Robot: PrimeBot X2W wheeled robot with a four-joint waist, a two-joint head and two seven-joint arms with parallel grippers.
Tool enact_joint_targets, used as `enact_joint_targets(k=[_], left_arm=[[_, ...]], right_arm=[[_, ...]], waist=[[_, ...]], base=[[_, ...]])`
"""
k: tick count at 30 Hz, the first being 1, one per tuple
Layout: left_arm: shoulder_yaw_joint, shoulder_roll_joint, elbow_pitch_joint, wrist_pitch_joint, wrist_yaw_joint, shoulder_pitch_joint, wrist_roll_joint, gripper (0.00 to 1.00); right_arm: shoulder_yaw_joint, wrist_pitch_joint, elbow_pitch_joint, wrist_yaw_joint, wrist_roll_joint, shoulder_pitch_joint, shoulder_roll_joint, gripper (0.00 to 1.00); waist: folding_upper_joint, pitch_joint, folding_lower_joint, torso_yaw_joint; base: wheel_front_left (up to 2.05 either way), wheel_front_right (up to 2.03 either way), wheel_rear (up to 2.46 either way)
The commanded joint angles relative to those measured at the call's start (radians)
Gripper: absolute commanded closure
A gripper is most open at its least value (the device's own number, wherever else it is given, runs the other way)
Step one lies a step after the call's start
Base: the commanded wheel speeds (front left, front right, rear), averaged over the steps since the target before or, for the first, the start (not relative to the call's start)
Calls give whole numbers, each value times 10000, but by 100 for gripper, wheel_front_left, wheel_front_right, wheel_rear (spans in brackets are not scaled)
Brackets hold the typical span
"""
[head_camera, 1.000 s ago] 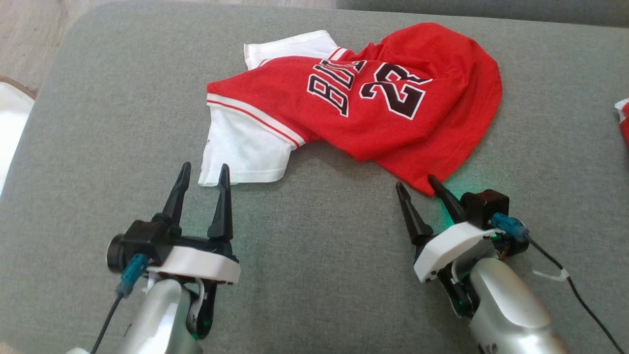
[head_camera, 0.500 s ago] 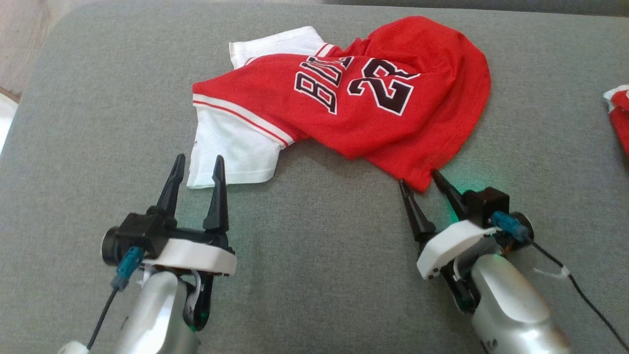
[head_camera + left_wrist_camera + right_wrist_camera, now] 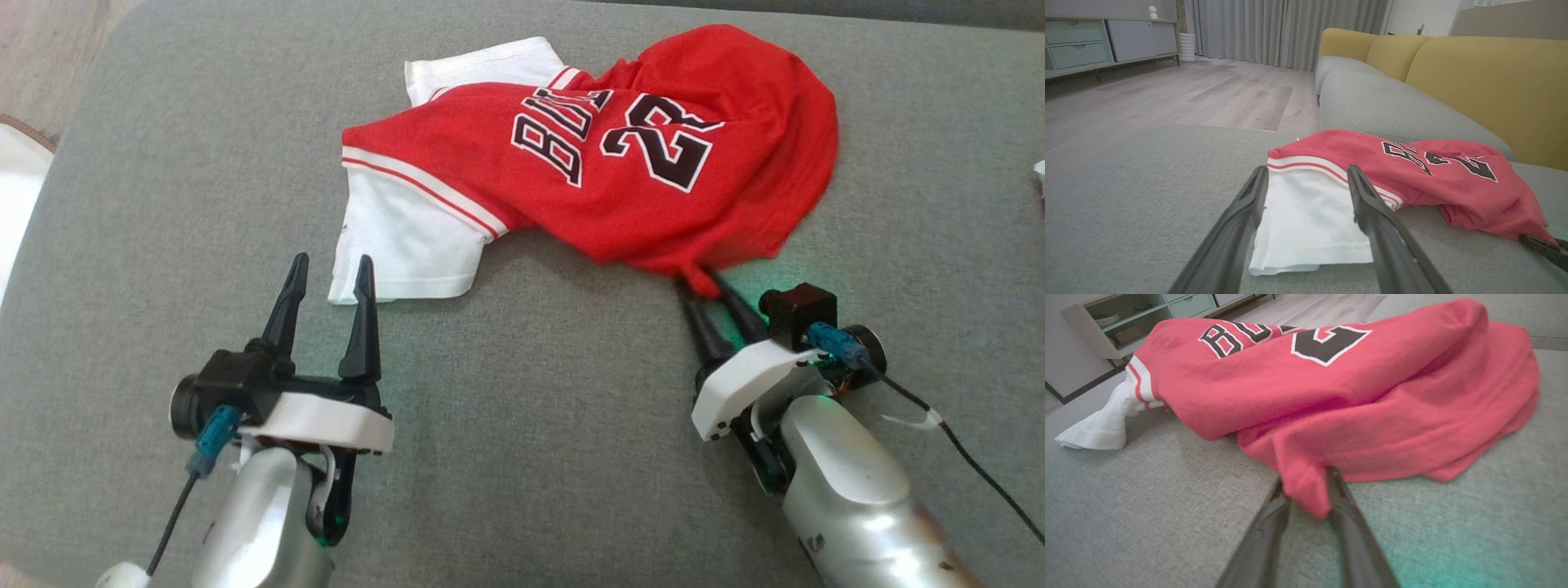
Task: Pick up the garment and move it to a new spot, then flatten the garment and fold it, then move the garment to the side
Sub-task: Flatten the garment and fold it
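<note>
The garment (image 3: pixel 620 180) lies crumpled on the grey cushion (image 3: pixel 531 425), its long axis running roughly 9 to 3 o'clock in the head view. The right gripper (image 3: pixel 706 286) pinches the red hem corner, with the bulk lying towards 11 o'clock. The left gripper (image 3: pixel 326 273) stands wide open, holding nothing, the white sleeve (image 3: pixel 408 245) just beyond its tips at 12 o'clock
</note>
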Motion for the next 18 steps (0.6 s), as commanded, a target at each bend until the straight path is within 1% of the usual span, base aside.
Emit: enact_joint_targets(k=[1, 6, 10, 11, 15, 18], left_arm=[[301, 74, -277, -64, 85, -239, -94, 0], [334, 73, -264, -64, 129, -170, -79, 0], [441, 73, -272, -65, 133, -105, -5, 0], [441, 73, -272, -65, 133, -105, -5, 0], [521, 73, -280, -65, 107, 3, 47, 0], [507, 73, -299, -65, 103, 67, 44, 0]], right_arm=[[193, -60, -137, -9, 58, -129, 89, 100], [-274, -197, -400, -9, 54, 3, 57, 100], [-899, -235, -923, -9, -28, 296, -226, 100], [-899, -235, -923, -9, -28, 296, -226, 100], [-1608, -239, -1545, -9, -142, 665, -790, 100], [-2125, -33, -2019, -9, -232, 933, -1263, 100]], waist=[[0, -34, 0, -51], [0, -207, 0, -299], [0, -405, 0, -592], [0, -405, 0, -592], [0, -654, 0, -886], [0, -801, 0, -1025]], base=[[0, 0, 0], [0, 0, 0], [0, 0, 0], [0, 0, 0], [0, 0, 0], [0, 0, 0]])
